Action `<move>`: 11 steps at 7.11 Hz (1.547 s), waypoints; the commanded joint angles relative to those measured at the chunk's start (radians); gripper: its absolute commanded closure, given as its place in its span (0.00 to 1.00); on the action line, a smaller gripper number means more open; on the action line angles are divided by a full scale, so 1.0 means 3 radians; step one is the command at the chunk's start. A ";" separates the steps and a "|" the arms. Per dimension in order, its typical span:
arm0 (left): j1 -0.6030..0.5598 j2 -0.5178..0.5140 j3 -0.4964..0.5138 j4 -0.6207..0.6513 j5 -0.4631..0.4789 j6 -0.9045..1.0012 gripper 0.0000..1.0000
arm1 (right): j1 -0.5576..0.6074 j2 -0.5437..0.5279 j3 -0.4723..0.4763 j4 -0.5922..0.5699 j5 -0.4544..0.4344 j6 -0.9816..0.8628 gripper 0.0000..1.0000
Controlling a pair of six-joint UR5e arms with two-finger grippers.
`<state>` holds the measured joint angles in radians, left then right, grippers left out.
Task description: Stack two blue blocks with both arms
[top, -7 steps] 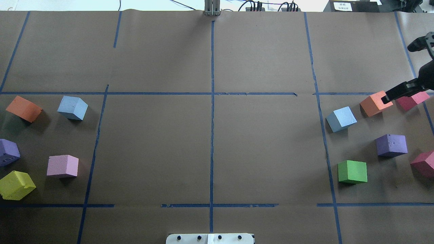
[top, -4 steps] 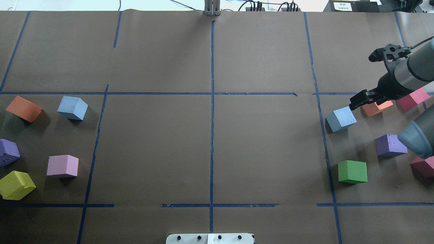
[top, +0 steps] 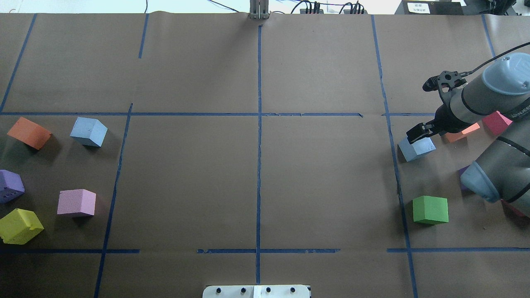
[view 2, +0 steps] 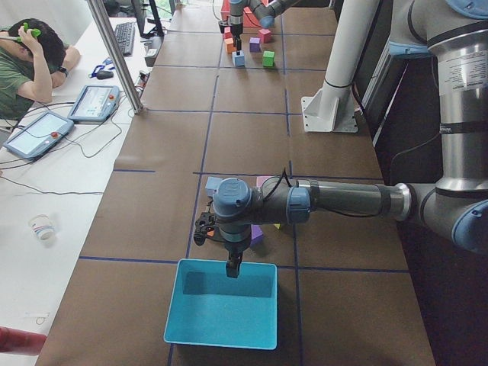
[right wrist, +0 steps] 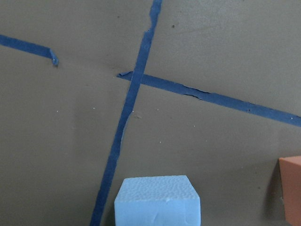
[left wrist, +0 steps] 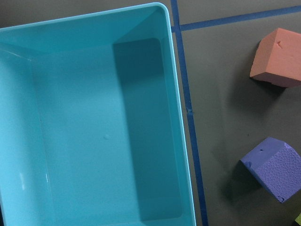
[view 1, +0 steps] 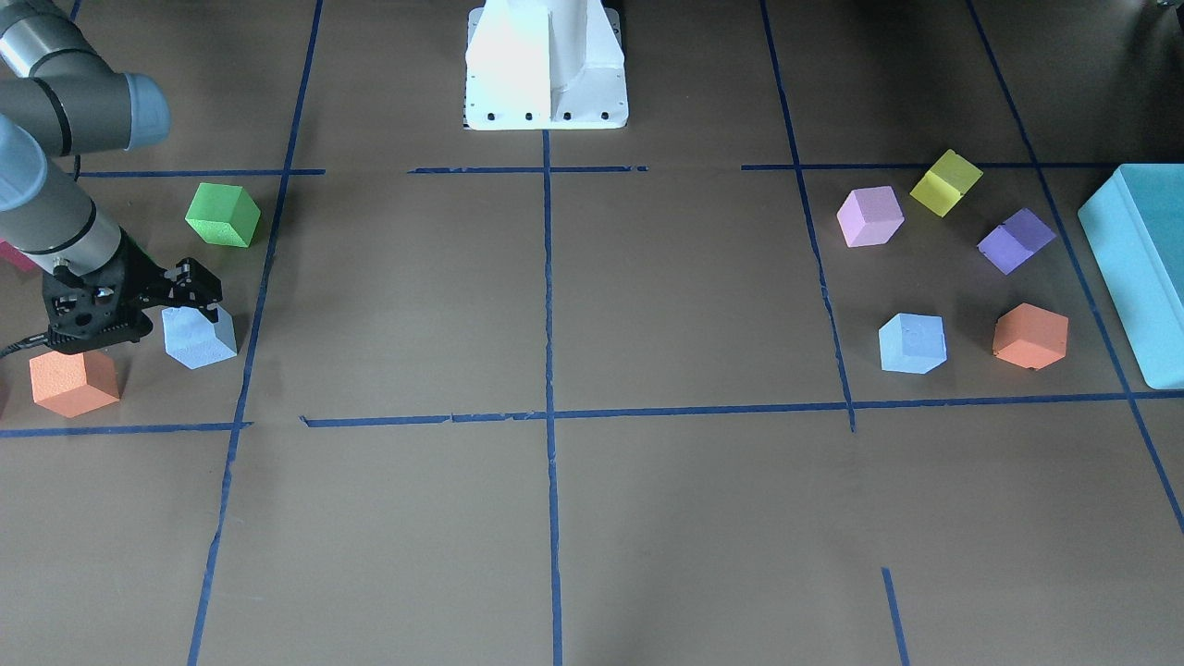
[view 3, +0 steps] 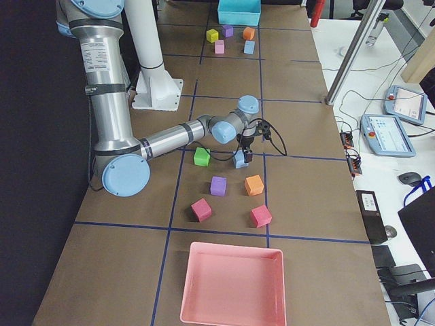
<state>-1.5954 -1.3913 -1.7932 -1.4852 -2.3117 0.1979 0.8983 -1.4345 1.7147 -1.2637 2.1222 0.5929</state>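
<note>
One blue block (top: 415, 150) lies on the right side of the table; it also shows in the front view (view 1: 199, 340) and at the bottom of the right wrist view (right wrist: 157, 203). My right gripper (top: 417, 134) hovers just over its far edge, jaws apart and empty, also seen in the front view (view 1: 199, 294). The other blue block (top: 88, 131) lies at the far left (view 1: 912, 343), untouched. My left gripper (view 2: 232, 267) shows only in the exterior left view, above the teal box (view 2: 221, 313); I cannot tell whether it is open or shut.
An orange cube (top: 458, 135), a red cube (top: 496, 122) and a green cube (top: 430, 210) lie around the right blue block. Orange (top: 29, 132), purple (top: 10, 185), pink (top: 76, 203) and yellow (top: 20, 225) cubes lie by the left one. A pink tray (view 3: 231, 285) stands at the right end.
My right arm has swung in from the table's right edge, passing over the orange cube leftward, and its gripper now sits over the right blue block. No cube has moved.
</note>
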 commanded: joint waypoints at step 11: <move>0.0000 0.0051 0.0000 -0.0009 -0.0204 0.0000 0.00 | -0.0452 0.1342 -0.0336 -0.0873 -0.0038 0.0940 0.68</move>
<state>-1.5953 -1.3779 -1.7930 -1.4875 -2.3701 0.1979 0.8022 -1.1721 1.6386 -1.4142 2.1229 0.7676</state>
